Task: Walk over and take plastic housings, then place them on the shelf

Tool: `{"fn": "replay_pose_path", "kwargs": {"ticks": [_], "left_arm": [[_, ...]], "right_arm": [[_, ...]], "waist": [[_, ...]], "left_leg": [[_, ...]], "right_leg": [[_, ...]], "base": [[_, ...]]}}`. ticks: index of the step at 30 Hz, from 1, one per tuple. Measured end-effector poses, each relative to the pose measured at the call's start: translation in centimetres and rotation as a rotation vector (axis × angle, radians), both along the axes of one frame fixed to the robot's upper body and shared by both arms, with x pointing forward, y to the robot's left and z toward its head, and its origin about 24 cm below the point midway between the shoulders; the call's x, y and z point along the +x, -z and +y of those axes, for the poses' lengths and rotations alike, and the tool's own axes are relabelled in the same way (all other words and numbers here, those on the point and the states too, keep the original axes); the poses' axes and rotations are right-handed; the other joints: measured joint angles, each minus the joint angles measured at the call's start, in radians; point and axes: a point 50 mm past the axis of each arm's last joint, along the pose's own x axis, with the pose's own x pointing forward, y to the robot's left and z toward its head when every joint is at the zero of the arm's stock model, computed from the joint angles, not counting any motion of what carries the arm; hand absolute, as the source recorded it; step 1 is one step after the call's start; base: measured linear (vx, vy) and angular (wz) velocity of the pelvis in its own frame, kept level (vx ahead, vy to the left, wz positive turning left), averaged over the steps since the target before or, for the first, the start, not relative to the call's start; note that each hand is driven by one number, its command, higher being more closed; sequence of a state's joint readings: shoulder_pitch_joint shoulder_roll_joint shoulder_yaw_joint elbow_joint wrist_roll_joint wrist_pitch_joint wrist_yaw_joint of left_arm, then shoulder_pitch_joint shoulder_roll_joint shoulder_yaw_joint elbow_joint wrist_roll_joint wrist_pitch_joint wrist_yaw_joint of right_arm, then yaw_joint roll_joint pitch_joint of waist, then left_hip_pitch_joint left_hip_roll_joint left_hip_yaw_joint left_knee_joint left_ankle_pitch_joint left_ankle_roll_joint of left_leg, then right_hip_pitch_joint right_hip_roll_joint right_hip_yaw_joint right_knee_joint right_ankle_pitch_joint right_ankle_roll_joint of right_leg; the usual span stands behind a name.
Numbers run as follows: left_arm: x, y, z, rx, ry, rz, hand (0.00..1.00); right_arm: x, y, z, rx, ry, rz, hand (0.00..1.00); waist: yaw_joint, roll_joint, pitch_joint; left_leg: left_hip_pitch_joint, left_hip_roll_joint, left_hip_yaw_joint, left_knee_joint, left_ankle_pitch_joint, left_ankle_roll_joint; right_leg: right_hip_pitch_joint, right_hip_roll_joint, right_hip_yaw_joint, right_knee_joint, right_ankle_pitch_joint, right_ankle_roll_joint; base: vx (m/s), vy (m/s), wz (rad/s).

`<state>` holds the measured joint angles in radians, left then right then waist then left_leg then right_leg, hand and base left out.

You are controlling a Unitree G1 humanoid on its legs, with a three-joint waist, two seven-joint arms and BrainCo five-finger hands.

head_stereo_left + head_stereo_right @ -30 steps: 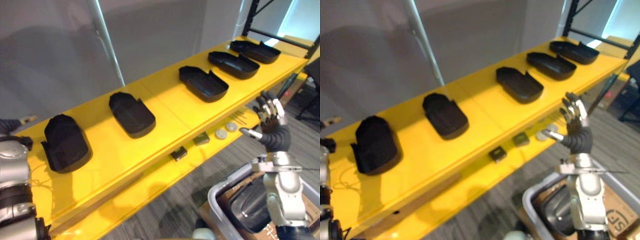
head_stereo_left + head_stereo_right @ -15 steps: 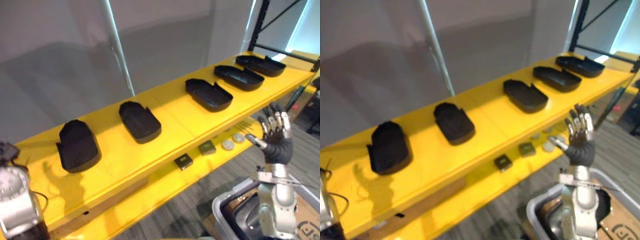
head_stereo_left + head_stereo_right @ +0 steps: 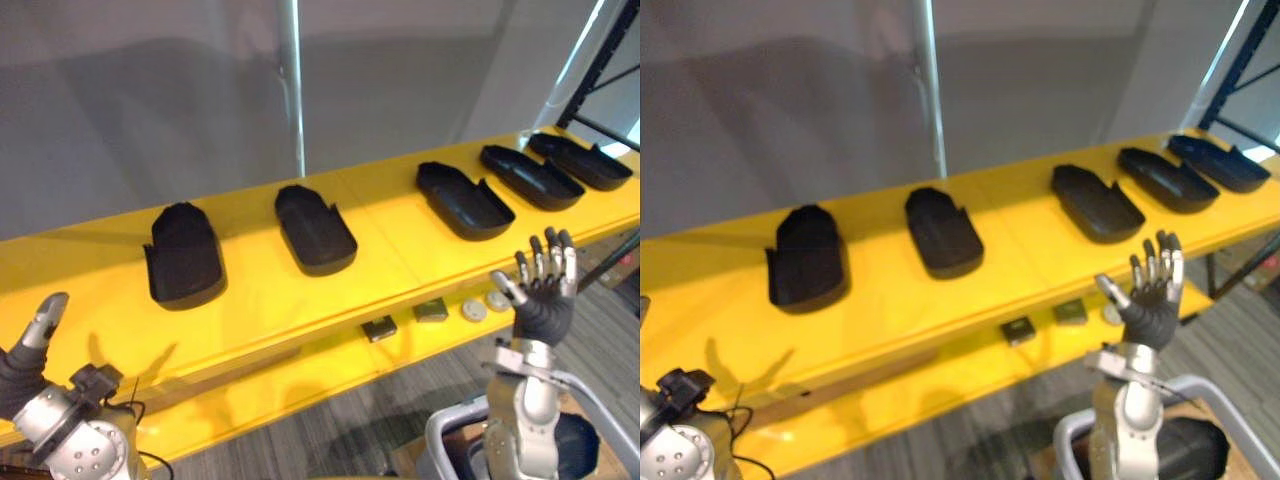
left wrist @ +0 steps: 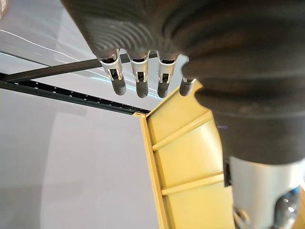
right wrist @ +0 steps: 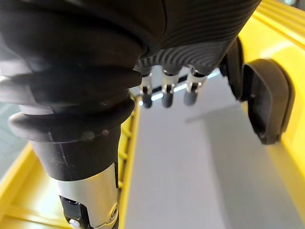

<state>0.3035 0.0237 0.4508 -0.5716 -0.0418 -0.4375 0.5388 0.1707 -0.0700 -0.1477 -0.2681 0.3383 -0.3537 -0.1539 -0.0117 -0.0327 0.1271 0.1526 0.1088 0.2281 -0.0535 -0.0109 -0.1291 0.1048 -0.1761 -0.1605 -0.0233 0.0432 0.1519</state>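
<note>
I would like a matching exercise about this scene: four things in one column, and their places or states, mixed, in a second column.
Column one:
1. right hand
2. plastic housings
3. grey bin
4. round discs

Column two:
A. in a row on the upper yellow shelf
B. lying on the lower yellow shelf
C. raised, fingers straight, empty
D. standing low, by the floor

Pairs: 1-C, 2-A, 3-D, 4-B.

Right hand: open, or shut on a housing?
Open. The right hand is raised, fingers straight and spread, nothing in them.
</note>
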Motion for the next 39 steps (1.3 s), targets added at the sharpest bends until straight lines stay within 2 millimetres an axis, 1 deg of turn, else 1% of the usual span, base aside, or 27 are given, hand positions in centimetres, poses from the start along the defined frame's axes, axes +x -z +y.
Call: {"fn": "replay_pose_path", "kwargs": {"ticks": [3,6,8,10,12,13,14,17,19,20,21,22,23,24,26,30,32,34,35,37,38,39], "left_arm": [[0.1,-0.5,-0.4,0.025,0.038,-0.020,0.00],[0.5,-0.8,-1.0,0.031,0.112,-0.030,0.00],[0.8,-1.1,-1.4,0.046,0.147,-0.043,0.00],[1.2,-1.2,-1.9,0.042,0.180,-0.055,0.00],[1.9,-1.2,-2.8,0.044,0.248,-0.058,0.00],[2.1,-1.3,-3.1,0.049,0.272,-0.056,0.00],[2.7,-1.4,-3.7,0.067,0.321,-0.053,0.00],[3.4,-1.4,-4.2,0.064,0.381,-0.055,0.00],[3.9,-0.7,-4.4,0.034,0.406,-0.035,0.00],[4.1,-0.3,-4.4,0.022,0.409,-0.019,0.00],[4.2,-0.2,-4.4,0.014,0.404,-0.015,0.00],[4.2,-0.2,-4.4,0.009,0.399,-0.018,0.00],[4.1,-0.2,-4.3,-0.001,0.389,-0.022,0.00],[4.1,-0.2,-4.3,-0.005,0.386,-0.022,0.00],[4.2,-0.2,-4.3,-0.007,0.386,-0.020,0.00],[4.2,-0.1,-4.4,0.004,0.400,-0.008,0.00],[4.4,-0.1,-4.7,0.024,0.445,0.003,0.00],[4.7,0.0,-5.5,0.044,0.517,0.015,0.00],[4.8,0.0,-5.6,0.047,0.525,0.017,0.00],[5.1,0.2,-6.3,0.033,0.603,0.011,0.00],[5.6,0.6,-7.0,0.003,0.683,0.011,0.00],[5.9,0.8,-7.3,-0.016,0.714,0.012,0.00]], "right_arm": [[0.1,0.0,0.3,0.000,-0.016,-0.001,0.00],[0.6,-0.3,0.8,-0.015,-0.048,-0.010,0.00],[1.0,-0.8,1.0,-0.038,-0.071,-0.029,0.00],[1.1,-0.9,0.8,-0.054,-0.072,-0.024,0.00],[1.1,-0.9,0.6,-0.067,-0.067,-0.022,0.00],[1.0,-0.9,0.4,-0.065,-0.057,-0.018,0.00],[0.9,-0.8,0.2,-0.061,-0.038,-0.012,0.00],[0.6,-0.8,-0.3,-0.066,-0.016,-0.014,0.00],[0.1,-0.7,-1.0,-0.071,0.013,-0.014,0.00],[0.0,-0.7,-1.3,-0.073,0.027,-0.019,0.00],[-0.1,-0.9,-1.6,-0.077,0.036,-0.036,0.00],[-0.1,-1.1,-1.7,-0.082,0.033,-0.047,0.00],[-0.1,-1.5,-1.9,-0.098,0.026,-0.071,0.00],[-0.1,-1.7,-2.0,-0.102,0.015,-0.083,0.00],[-0.1,-1.7,-1.9,-0.094,-0.003,-0.090,0.00],[0.4,-2.2,-1.4,-0.111,0.000,-0.116,0.00],[0.7,-2.6,-1.1,-0.123,0.040,-0.120,0.00],[0.6,-2.5,-1.4,-0.112,0.107,-0.107,0.00],[0.6,-2.5,-1.5,-0.114,0.117,-0.104,0.00],[0.3,-2.1,-1.8,-0.133,0.173,-0.071,0.00],[-0.2,-1.6,-2.4,-0.141,0.218,-0.042,0.00],[-0.5,-1.5,-2.7,-0.146,0.235,-0.030,0.00]], "waist": [[0.000,-0.006,0.022],[0.002,0.000,0.036],[-0.001,0.009,0.047],[-0.002,0.013,0.050],[-0.007,0.018,0.063],[-0.009,0.018,0.064],[-0.011,0.017,0.068],[-0.016,0.017,0.070],[-0.026,0.018,0.071],[-0.026,0.016,0.073],[-0.025,0.018,0.074],[-0.024,0.022,0.076],[-0.022,0.034,0.084],[-0.024,0.040,0.088],[-0.030,0.034,0.092],[-0.023,0.032,0.094],[-0.011,0.033,0.095],[-0.007,0.041,0.099],[-0.008,0.041,0.099],[-0.013,0.042,0.100],[-0.024,0.042,0.100],[-0.030,0.042,0.100]], "left_leg": [[-0.020,0.005,0.002,0.048,-0.026,-0.001],[-0.060,0.020,0.031,0.143,-0.083,-0.002],[-0.094,0.041,0.053,0.241,-0.141,-0.004],[-0.119,0.054,0.053,0.303,-0.180,-0.003],[-0.142,0.072,0.054,0.388,-0.238,0.001],[-0.148,0.076,0.055,0.407,-0.251,0.002],[-0.156,0.082,0.055,0.447,-0.279,0.002],[-0.156,0.087,0.056,0.494,-0.320,0.007],[-0.156,0.086,0.053,0.520,-0.340,0.007],[-0.156,0.075,0.031,0.531,-0.346,0.008],[-0.169,0.057,-0.033,0.554,-0.358,0.009],[-0.173,0.049,-0.067,0.562,-0.367,0.006],[-0.175,0.041,-0.117,0.572,-0.395,0.009],[-0.174,0.035,-0.134,0.573,-0.417,0.013],[-0.174,0.026,-0.131,0.575,-0.429,0.020],[-0.195,0.015,-0.128,0.584,-0.433,0.024],[-0.215,0.012,-0.126,0.587,-0.433,0.025],[-0.218,0.013,-0.122,0.587,-0.433,0.025],[-0.218,0.013,-0.121,0.587,-0.433,0.025],[-0.216,0.015,-0.106,0.584,-0.433,0.025],[-0.213,0.015,-0.085,0.582,-0.433,0.025],[-0.209,0.014,-0.077,0.580,-0.434,0.025]], "right_leg": [[-0.002,0.000,0.008,0.000,0.000,0.000],[-0.034,0.008,0.053,0.017,0.000,0.000],[-0.056,0.019,0.098,0.021,0.006,0.004],[-0.070,0.027,0.122,0.020,0.011,0.007],[-0.079,0.038,0.163,0.013,0.022,0.012],[-0.083,0.040,0.170,0.013,0.024,0.014],[-0.091,0.046,0.199,0.012,0.030,0.020],[-0.106,0.055,0.256,0.013,0.039,0.027],[-0.115,0.057,0.284,0.014,0.042,0.032],[-0.131,0.058,0.315,0.017,0.045,0.037],[-0.151,0.062,0.353,0.018,0.046,0.036],[-0.163,0.067,0.369,0.019,0.050,0.035],[-0.184,0.081,0.403,0.022,0.058,0.034],[-0.202,0.090,0.430,0.027,0.063,0.034],[-0.216,0.089,0.449,0.031,0.069,0.037],[-0.243,0.084,0.464,0.032,0.080,0.035],[-0.261,0.081,0.468,0.023,0.095,0.042],[-0.262,0.082,0.470,0.013,0.108,0.051],[-0.263,0.082,0.471,0.013,0.110,0.054],[-0.272,0.086,0.489,0.012,0.117,0.057],[-0.280,0.089,0.506,0.012,0.121,0.059],[-0.282,0.090,0.517,0.012,0.123,0.061]], "base": [[0.01,0.011,-0.07],[0.00,0.022,-0.37],[-0.01,0.032,-0.53],[-0.02,0.056,-0.47],[-0.05,0.105,-0.52],[-0.06,0.149,-0.50],[-0.04,0.128,-0.53],[-0.03,0.124,-0.54],[-0.02,0.133,-0.53],[-0.03,0.103,-0.72],[-0.03,0.099,-0.81],[-0.04,0.098,-0.90],[-0.06,0.108,-0.84],[-0.07,0.116,-0.76],[-0.06,0.100,-0.38],[-0.05,0.041,-0.08],[-0.02,-0.004,-0.06],[0.00,-0.009,-0.05],[0.01,-0.001,-0.12],[0.01,0.003,-0.24],[0.02,0.007,-0.30],[0.03,0.011,-0.39]]}}
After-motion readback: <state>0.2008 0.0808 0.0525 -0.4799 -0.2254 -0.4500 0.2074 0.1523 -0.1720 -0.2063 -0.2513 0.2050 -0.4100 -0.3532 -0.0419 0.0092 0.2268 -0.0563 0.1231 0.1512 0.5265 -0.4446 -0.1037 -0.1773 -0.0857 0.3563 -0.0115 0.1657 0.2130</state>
